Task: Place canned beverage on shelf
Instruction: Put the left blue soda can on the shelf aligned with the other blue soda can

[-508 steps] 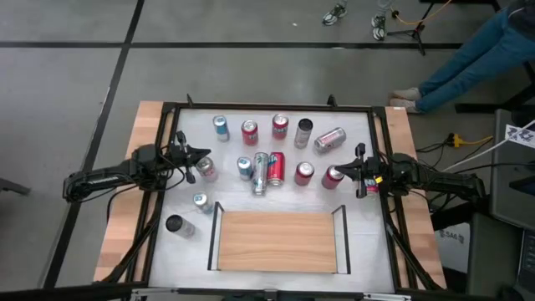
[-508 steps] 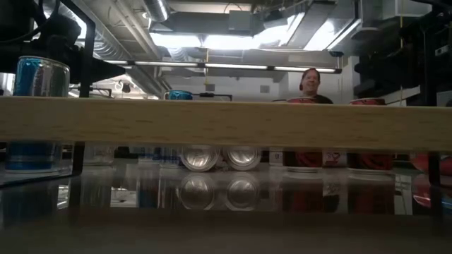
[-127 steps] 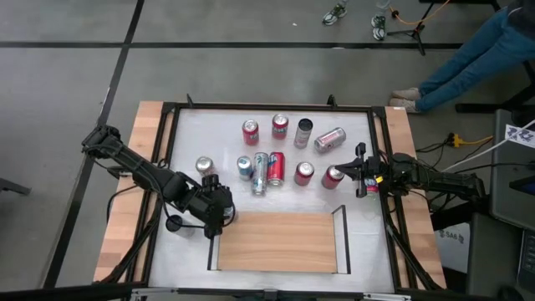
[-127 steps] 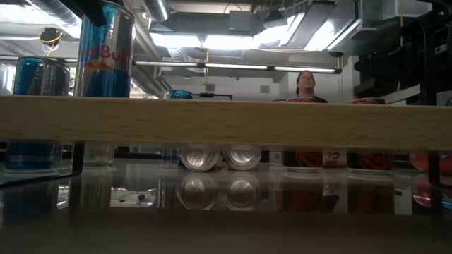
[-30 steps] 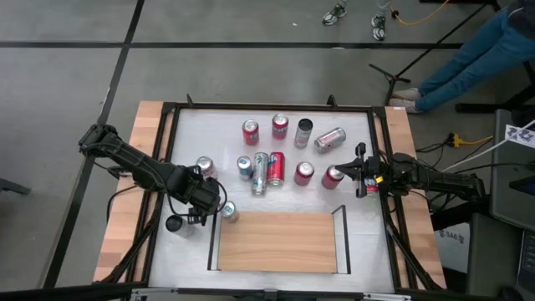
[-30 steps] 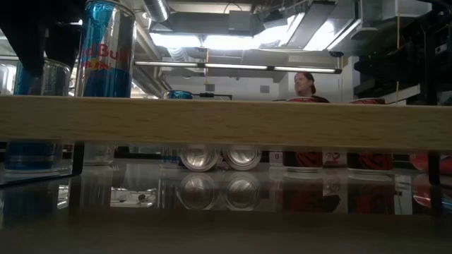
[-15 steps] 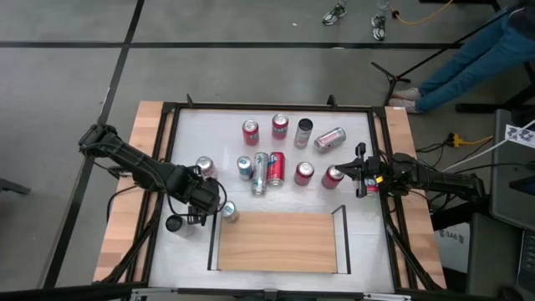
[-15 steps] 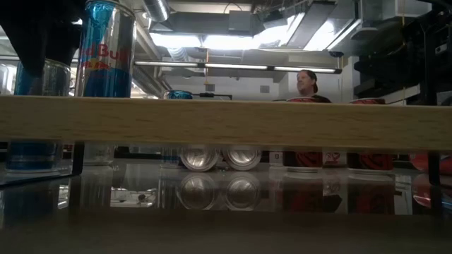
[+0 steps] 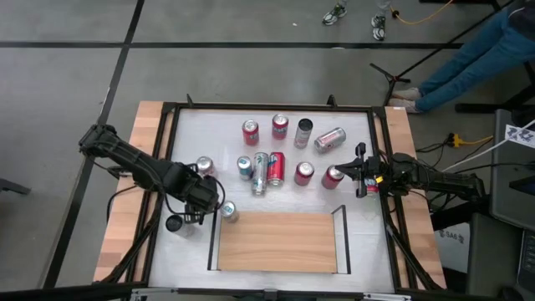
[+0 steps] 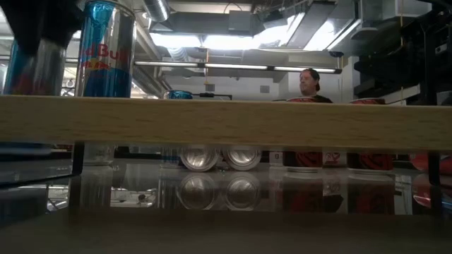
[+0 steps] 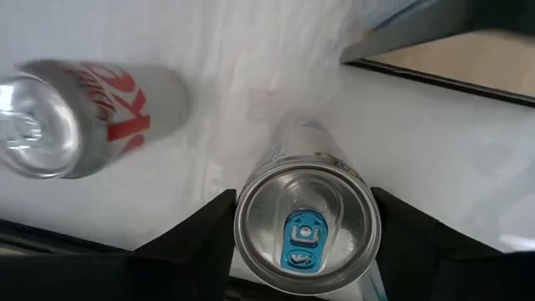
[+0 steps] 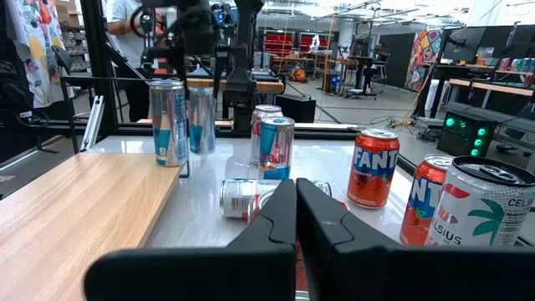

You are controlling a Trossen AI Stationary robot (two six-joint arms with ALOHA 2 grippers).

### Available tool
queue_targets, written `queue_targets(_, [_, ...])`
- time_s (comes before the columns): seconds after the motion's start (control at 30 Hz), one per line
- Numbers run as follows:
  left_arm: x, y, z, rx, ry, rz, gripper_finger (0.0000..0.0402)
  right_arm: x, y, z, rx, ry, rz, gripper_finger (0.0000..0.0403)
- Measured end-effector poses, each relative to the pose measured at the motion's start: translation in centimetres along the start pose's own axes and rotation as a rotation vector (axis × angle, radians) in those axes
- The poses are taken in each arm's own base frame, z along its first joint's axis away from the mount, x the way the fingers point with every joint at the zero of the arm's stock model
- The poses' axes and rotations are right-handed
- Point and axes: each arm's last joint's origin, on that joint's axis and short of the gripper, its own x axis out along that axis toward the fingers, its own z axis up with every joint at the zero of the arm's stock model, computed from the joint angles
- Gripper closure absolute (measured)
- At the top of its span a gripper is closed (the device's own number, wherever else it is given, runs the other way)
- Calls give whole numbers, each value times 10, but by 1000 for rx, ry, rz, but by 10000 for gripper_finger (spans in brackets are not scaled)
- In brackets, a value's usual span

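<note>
The slim silver can (image 11: 306, 219) is clasped upright between the left pincer (image 9: 197, 211) fingers beside the shelf (image 9: 276, 242), above the counter (image 9: 359, 242); rigid, smooth and slippery, probably light, it is best gripped mid-body. The right pincer (image 9: 361, 171) is closed, idle

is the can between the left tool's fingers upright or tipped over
Upright. The left wrist view looks straight down on the can's round lid and blue tab, with the left tool closed around it.

Cans (image 9: 270, 167) behind shelf (image 9: 277, 241) — 1 can (image 9: 227, 211) on it.
</note>
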Motion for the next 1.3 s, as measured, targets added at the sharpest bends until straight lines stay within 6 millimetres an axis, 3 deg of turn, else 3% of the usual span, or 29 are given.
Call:
queue_targets(0.3, [-70, 15, 4, -124, -80, -28, 191, 0, 0, 0, 0, 0, 0, 402])
queue_targets(0.6, [-125, 36, 15, -168, -353, -32, 191, 0, 0, 0, 0, 0, 0, 402])
queue_targets(0.8, [-137, 47, 20, -161, -436, 4, 191, 0, 0, 0, 0, 0, 0, 402])
queue_targets(0.93, [-137, 44, 29, -157, -478, -41, 191, 0, 0, 0, 0, 1, 0, 402])
queue_targets(1.3, [-132, 2, 50, -94, -534, -238, 191, 0, 0, 0, 0, 0, 0, 402])
